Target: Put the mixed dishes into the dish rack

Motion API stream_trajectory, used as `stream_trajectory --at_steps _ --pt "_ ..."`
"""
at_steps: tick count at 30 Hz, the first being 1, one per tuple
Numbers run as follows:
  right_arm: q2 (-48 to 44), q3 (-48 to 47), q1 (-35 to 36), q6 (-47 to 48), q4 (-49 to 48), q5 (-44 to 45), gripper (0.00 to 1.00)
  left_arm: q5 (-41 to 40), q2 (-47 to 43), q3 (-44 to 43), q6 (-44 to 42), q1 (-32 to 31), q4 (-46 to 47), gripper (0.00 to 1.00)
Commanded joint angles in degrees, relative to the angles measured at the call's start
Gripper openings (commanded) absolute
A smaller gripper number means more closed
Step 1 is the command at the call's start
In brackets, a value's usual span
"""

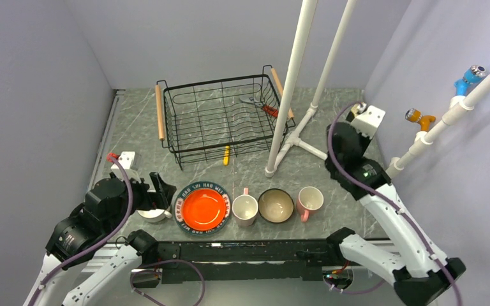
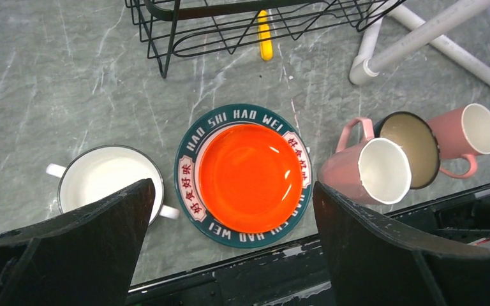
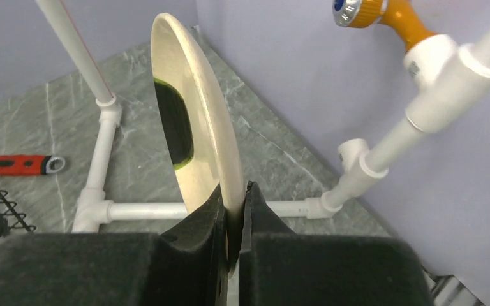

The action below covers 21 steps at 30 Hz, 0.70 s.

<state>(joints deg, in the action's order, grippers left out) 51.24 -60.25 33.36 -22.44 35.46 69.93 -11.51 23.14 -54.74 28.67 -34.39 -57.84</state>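
Right wrist: white pipes [image 3: 102,153] (beyond dish [image 3: 205,115])

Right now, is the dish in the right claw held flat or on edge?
On edge: the cream dish stands roughly upright, its rim pinched in the shut right claw.

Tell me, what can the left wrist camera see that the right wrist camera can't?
Only the left wrist view: the open left gripper above the white cup, big plate, two pink mugs, bowl and yellow tool. Only the right wrist view: the right gripper shut on a cream dish held on edge, a red-handled tool, and an orange nozzle on a white pipe. Both: the grey table, the white pipe stand and a bit of the black dish rack.
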Motion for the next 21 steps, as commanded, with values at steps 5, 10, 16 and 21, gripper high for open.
stream_trajectory --at_steps 5,10,16,21 --pt "6.2 -6.6 -17.9 11.2 -18.2 -42.5 0.0 0.2 -1.1 0.1 -2.9 -0.2 -0.9 0.99" --pt "7.9 -6.1 -28.1 13.8 -29.5 -65.3 0.0 2.1 -3.7 1.1 -4.4 -0.2 1.9 0.99" --pt "16.7 -9.9 -38.9 11.4 -40.4 -91.8 0.0 6.6 -7.9 4.5 -6.0 -0.2 7.4 0.99" --pt "24.6 -13.3 -40.4 13.9 -50.3 -115.4 0.0 7.3 -11.7 8.3 -6.6 -0.2 11.6 0.99"
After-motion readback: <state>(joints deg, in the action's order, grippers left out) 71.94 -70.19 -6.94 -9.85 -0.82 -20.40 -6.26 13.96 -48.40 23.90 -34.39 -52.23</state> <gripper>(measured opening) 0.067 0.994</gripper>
